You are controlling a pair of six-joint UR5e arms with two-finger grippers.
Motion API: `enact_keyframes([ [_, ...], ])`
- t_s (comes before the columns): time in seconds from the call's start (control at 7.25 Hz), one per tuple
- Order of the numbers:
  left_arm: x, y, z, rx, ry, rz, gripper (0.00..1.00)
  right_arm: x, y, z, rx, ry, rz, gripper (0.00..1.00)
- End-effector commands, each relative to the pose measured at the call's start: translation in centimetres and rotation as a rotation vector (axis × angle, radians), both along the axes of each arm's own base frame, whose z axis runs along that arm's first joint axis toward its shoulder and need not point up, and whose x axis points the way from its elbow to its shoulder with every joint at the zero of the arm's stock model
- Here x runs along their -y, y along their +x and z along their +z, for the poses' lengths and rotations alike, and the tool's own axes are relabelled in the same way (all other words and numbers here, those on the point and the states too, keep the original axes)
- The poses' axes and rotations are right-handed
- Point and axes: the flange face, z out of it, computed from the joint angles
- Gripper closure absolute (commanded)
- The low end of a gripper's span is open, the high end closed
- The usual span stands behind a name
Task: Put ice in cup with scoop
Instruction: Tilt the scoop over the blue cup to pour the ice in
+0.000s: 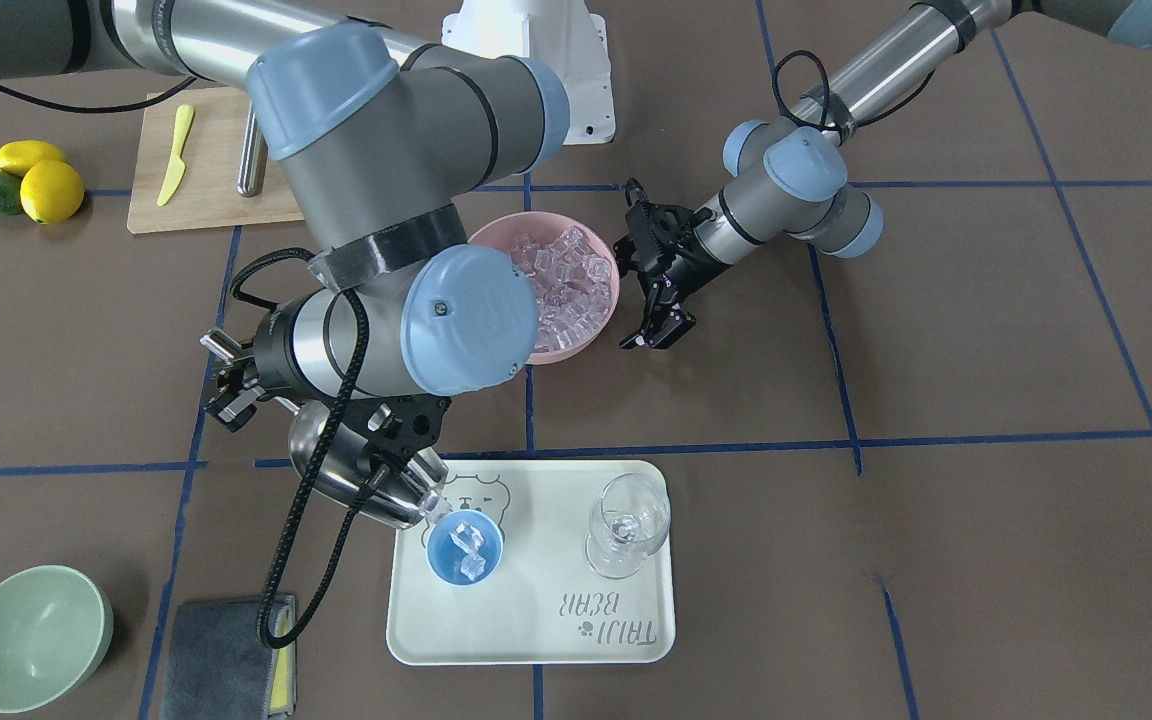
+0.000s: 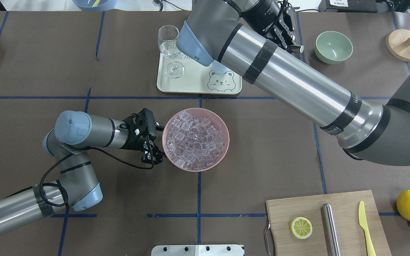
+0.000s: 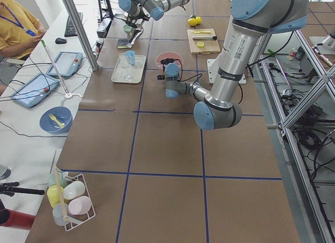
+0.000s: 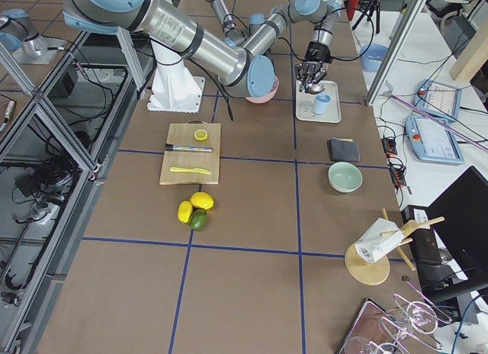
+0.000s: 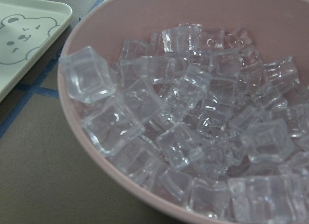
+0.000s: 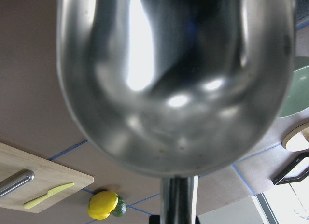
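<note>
My right gripper (image 1: 231, 385) is shut on the handle of the steel scoop (image 1: 361, 485). The scoop is tilted with its mouth at the rim of the light-blue cup (image 1: 464, 548). The cup stands on the cream tray (image 1: 536, 620) and holds a few ice cubes. The scoop's underside fills the right wrist view (image 6: 169, 84). In the overhead view the arm hides both the cup and the scoop. A pink bowl (image 2: 222, 156) is full of ice (image 2: 194, 140). My left gripper (image 2: 157, 142) is open and empty, right beside that bowl's left rim.
A clear wine glass (image 1: 626, 525) stands on the tray beside the cup. A pale green bowl (image 1: 31, 638) and a grey cloth (image 1: 226, 655) lie near the right arm. A cutting board (image 2: 327, 222) holds a lemon half, a steel cylinder and a yellow knife. Lemons (image 2: 409, 206) lie beside it.
</note>
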Motion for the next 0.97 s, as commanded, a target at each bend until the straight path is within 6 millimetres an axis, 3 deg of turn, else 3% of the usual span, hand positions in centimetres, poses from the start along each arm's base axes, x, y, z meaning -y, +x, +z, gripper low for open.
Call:
enact_keyframes([
  [0.0, 0.0, 0.0, 0.0, 0.000, 0.000, 0.000, 0.00, 0.1, 0.2, -0.1, 0.000, -0.001, 0.000, 1.00],
  [0.69, 0.0, 0.0, 0.1, 0.000, 0.000, 0.000, 0.00, 0.2, 0.4, 0.0, 0.000, -0.001, 0.001, 1.00],
  [0.83, 0.0, 0.0, 0.1, 0.000, 0.000, 0.000, 0.00, 0.4, 1.4, -0.9, 0.024, 0.005, 0.021, 1.00],
])
